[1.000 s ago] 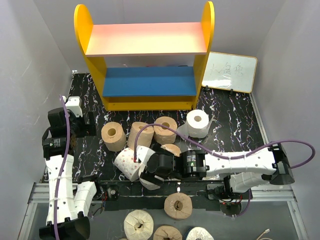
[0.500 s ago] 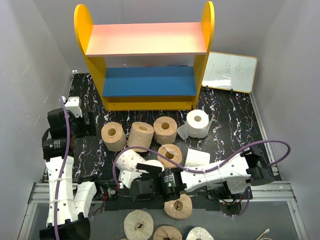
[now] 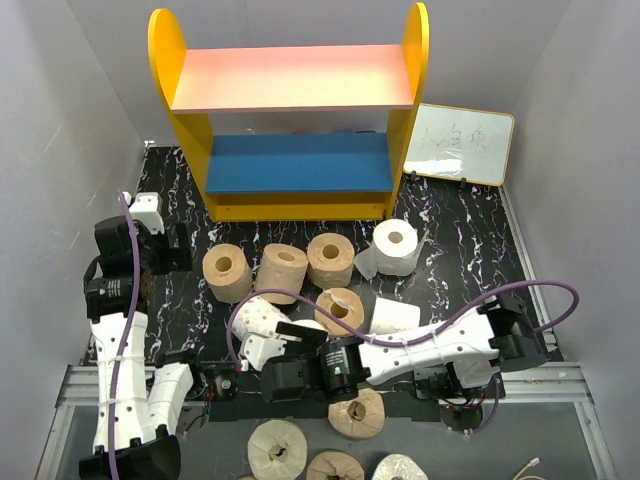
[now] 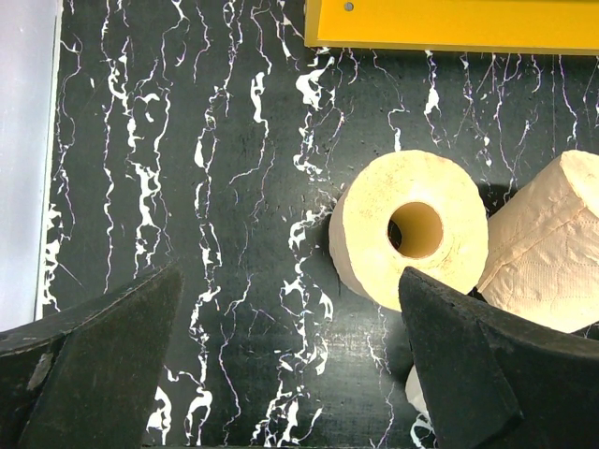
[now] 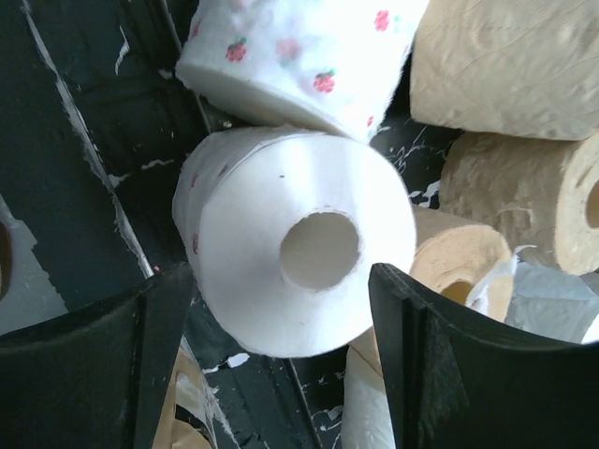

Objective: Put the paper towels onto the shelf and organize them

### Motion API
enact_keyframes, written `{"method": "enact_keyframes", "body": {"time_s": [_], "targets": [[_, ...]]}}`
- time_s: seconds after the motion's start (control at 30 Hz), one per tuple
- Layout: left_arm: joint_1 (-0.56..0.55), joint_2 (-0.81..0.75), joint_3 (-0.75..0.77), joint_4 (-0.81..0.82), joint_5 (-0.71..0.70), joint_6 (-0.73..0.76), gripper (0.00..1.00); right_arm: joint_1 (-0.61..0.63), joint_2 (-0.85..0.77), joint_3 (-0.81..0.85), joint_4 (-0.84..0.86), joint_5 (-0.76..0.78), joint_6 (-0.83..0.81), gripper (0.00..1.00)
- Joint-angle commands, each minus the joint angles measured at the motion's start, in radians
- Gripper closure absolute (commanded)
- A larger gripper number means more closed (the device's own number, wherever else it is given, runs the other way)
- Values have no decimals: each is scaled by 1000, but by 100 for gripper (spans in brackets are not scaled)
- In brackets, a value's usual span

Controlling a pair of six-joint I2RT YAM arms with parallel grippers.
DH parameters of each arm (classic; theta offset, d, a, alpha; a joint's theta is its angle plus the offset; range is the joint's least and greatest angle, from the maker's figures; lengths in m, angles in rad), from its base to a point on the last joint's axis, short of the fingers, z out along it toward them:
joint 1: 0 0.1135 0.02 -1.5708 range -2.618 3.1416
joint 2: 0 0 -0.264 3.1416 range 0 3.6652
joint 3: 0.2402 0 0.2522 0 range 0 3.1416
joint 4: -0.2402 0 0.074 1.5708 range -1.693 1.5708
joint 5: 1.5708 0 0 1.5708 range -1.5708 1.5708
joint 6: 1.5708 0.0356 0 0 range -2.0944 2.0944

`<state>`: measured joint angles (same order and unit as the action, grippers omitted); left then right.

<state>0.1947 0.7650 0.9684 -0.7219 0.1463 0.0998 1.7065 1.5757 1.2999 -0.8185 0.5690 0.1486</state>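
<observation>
The shelf (image 3: 290, 205) stands at the back with its pink and blue boards bare. Three tan paper towels (image 3: 282, 270) stand in a row before it, and a fourth (image 3: 341, 308) stands nearer. One white roll (image 3: 395, 245) trails a sheet, and another (image 3: 395, 315) lies on its side. My right gripper (image 3: 268, 350) (image 5: 281, 271) is closing on a plain white roll (image 3: 250, 350) (image 5: 243, 281), beside the pink-dotted roll (image 3: 258, 318) (image 5: 299, 47). My left gripper (image 3: 178, 250) (image 4: 290, 273) is open and empty over the table, left of a tan roll (image 4: 412, 234).
A small white writing board (image 3: 460, 143) leans right of the shelf. Several more rolls (image 3: 357, 412) lie on the grey ledge in front of the arm bases. Grey walls close in both sides. The shelf's yellow base edge (image 4: 449, 23) shows in the left wrist view.
My right arm moved slightly lower and towards the front, uncovering a tan roll and a white roll. The left arm has not moved.
</observation>
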Motion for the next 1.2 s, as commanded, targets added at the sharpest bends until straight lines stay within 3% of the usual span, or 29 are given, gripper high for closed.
{"method": "enact_keyframes", "body": {"time_s": [0.0,0.23,0.53,0.57,0.9,1.0,1.17], "targets": [[6,0,-4,16,6,-3,1,22,77,43,-45,-4,33,28],[6,-1,-5,16,6,-3,1,23,206,86,-108,40,49,43],[6,0,-5,18,6,-2,1,28,267,106,-153,81,78,98],[6,1,-6,18,5,-2,1,29,270,115,-167,89,87,100],[6,12,-6,18,6,-2,1,65,220,474,-531,173,154,100],[6,13,-6,19,6,-3,1,64,155,578,-545,170,145,100],[6,13,-5,19,5,-2,1,52,42,594,-508,396,131,100]]}}
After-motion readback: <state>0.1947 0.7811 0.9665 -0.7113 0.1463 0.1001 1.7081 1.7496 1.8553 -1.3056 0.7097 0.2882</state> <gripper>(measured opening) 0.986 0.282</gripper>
